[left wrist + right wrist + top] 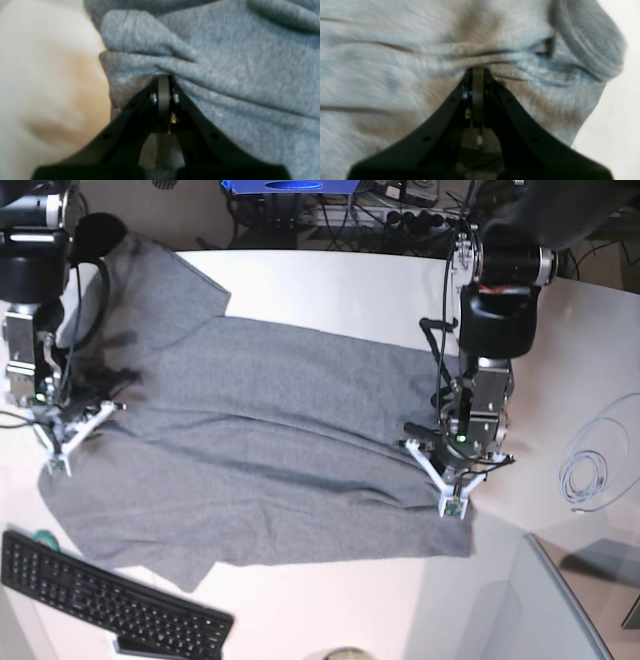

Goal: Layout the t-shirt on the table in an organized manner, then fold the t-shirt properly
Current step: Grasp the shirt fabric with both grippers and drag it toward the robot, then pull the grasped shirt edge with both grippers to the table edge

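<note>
White counter (330,290) carried the grey t-shirt (270,450), spread mostly flat with creases, collar end toward the upper left of the base view, hem along the right side. Black keyboard (110,600) sat at the lower left, just beside the shirt's lower edge; a coiled white cable (590,470) lay well apart on the right.

Left hand (452,470) sat at the shirt's right edge, near the hem corner. Left wrist view showed it clenched on a ridge of grey fabric (200,75), folds gathering into the tips. Right hand (62,435) was at the opposite edge, on base view's left, near the sleeve. Right wrist view showed it likewise clamped on a pinch of cloth (420,62), wrinkles running out sideways from the grip.

Key relation: the shirt lay stretched between the two hands, one on each end, its long axis running roughly across the base view from one hand to the other. Neither hand was nearer; both already had cloth. Judged step: still laying out, pulling apart or lifting together would likely smooth the diagonal creases in the middle. Lower left sleeve looked bunched near the keyboard.
</note>
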Robot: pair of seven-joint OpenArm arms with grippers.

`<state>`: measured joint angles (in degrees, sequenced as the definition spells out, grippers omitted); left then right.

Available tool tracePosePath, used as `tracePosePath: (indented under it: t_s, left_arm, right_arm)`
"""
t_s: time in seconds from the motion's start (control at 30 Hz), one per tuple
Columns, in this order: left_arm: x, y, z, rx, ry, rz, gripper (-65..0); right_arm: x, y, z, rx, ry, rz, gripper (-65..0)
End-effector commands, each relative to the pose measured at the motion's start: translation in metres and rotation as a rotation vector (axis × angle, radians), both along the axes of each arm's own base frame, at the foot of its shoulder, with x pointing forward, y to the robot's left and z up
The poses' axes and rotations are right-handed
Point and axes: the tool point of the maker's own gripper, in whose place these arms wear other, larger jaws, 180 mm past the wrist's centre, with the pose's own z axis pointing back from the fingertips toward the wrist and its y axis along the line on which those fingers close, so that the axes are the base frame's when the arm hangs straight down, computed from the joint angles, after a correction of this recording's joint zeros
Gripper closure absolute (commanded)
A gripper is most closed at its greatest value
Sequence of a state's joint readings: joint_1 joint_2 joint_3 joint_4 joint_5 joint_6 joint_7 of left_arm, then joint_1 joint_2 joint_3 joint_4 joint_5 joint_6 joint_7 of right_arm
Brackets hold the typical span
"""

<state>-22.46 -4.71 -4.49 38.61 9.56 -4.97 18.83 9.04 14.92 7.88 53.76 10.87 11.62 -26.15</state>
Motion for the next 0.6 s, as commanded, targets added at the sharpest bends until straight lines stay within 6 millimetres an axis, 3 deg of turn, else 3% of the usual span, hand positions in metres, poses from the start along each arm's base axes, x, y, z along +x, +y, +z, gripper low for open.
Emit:
tracePosePath:
  t_s: [0.0, 0.1, 0.2, 0.33, 0.57]
  left_arm:
    - [-0.007, -0.011, -0.009, -0.021, 0.071, -0.015, 0.0]
    - [0.007, -0.017, 0.005, -0.029, 0.032, -0.017, 0.0]
    - [-0.005, -0.013, 0.007, -0.017, 0.052, -0.005, 0.0]
    - [-0.022, -0.007, 0.038, 0.025, 0.015, 0.004, 0.0]
    - [-0.067, 0.053, 0.112, 0.088, -0.113, 0.172, 0.0]
  right_arm:
    - [0.009, -0.004, 0.006, -0.005, -0.005, 0.008, 0.0]
    - [0.021, -0.005, 0.015, -0.006, -0.03, 0.007, 0.0]
    - [0.029, -0.009, 0.03, -0.027, -0.074, 0.027, 0.0]
    - [0.026, -0.005, 0.058, -0.068, -0.161, 0.074, 0.0]
    - [-0.008, 0.029, 0.105, -0.101, -0.297, 0.184, 0.0]
